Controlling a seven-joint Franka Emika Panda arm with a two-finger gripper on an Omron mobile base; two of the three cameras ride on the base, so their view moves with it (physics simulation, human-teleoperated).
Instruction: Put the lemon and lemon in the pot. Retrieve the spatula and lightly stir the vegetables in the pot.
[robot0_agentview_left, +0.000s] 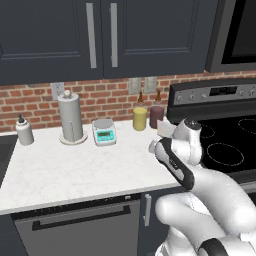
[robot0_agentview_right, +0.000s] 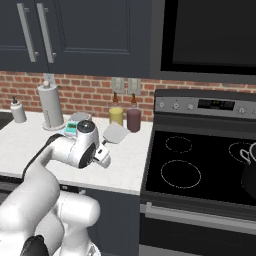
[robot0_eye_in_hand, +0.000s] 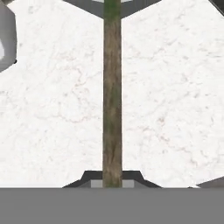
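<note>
Two small dark fingertips (robot0_eye_in_hand: 94, 178) at the bottom centre of the hand view are clamped narrowly on the thin straight handle of the spatula (robot0_eye_in_hand: 112, 96), which runs as a brownish, green-tinged vertical stripe up the middle of that frame, its grain streaky and worn-looking. Behind it spreads the white marbled stone counter (robot0_eye_in_hand: 52, 109).

From the right base view, the white arm's gripper (robot0_agentview_right: 103, 154) sits left of centre, and the spatula's flat squarish light-grey blade (robot0_agentview_right: 116, 133) tilts up just above and to the right of it, over the counter's right end. In the left base view the same blade (robot0_agentview_left: 165, 127) shows pale right of centre, above the wrist.

Farther back stand a pale-yellow cylindrical jar (robot0_agentview_right: 116, 116) and a dark maroon jar (robot0_agentview_right: 134, 120) against the red brick wall. At the right edge of the right base view, the deep dark grey-black pot (robot0_agentview_right: 248, 177) rests on the black glass stovetop (robot0_agentview_right: 200, 175), well apart from the spatula.
</note>
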